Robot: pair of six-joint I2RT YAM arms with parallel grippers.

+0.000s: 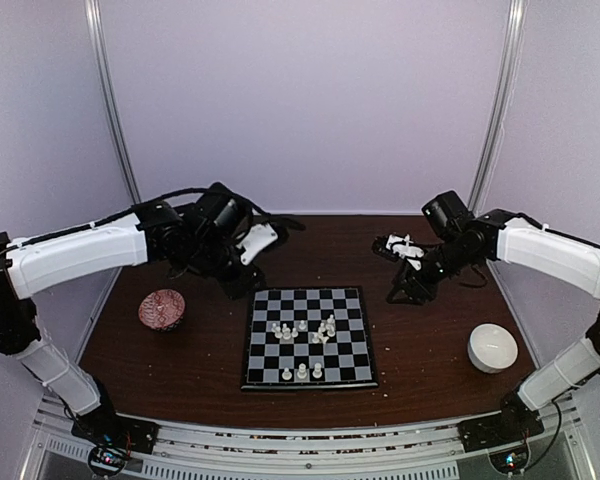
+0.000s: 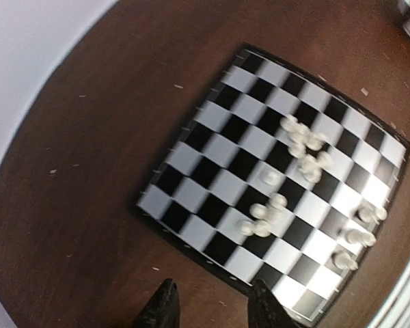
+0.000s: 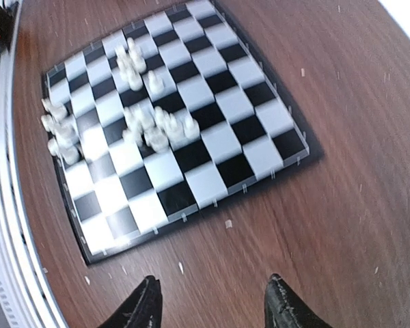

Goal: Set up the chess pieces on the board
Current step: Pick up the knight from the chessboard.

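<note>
The chess pieces (image 1: pixel 302 335) cluster at the middle and by the near edge of the board (image 1: pixel 350 355), which is centred on the worktop (image 1: pixel 420 340); blur hides their types. The left jaws and right jaws, only their tips showing in the wrist views, stand apart and empty.

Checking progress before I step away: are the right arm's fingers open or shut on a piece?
Open. The right fingers stand apart over the table, nothing between them.

We reach our L arm (image 1: pixel 80 250) and R arm (image 1: pixel 550 250) inward from opposite sides, elbows bent, wrists tipped down. L gripper (image 2: pixel 215 307) hangs w/ fingers apart, nothing btwn them. R gripper (image 3: pixel 215 304) likewise: fingers apart, holding nothing.
</note>
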